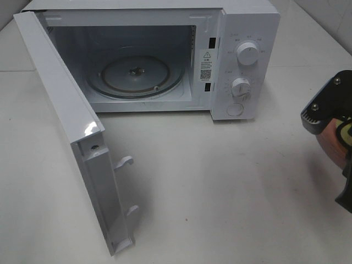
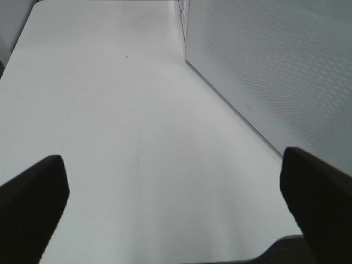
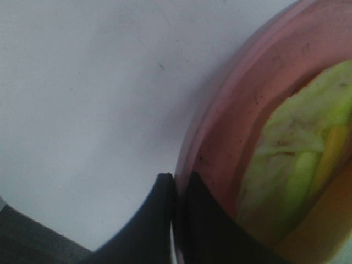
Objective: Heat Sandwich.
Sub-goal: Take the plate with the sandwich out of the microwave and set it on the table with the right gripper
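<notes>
Right wrist view shows the right end effector (image 3: 175, 184) clenched on the rim of the round pink plate (image 3: 231, 110) carrying the soft, pale-bread, green-leaf sandwich (image 3: 297, 148) at the counter's (image 1: 220, 181) right edge. Being loose and easily shed, it is best carried by that stiff rim, kept level; the left end effector (image 2: 176, 203) hangs released.

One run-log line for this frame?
white microwave: door open, empty | right end effector: shut on round pink plate rim, green-filled sandwich aboard | left end effector: open, empty

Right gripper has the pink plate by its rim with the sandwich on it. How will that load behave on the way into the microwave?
The right gripper pinches only the pink plate rim, so the plate will probably sag or tilt away from the grip. The sandwich lies loose, with leafy filling showing, so it could slide or shed layers if tipped. Move slowly and level.
</notes>
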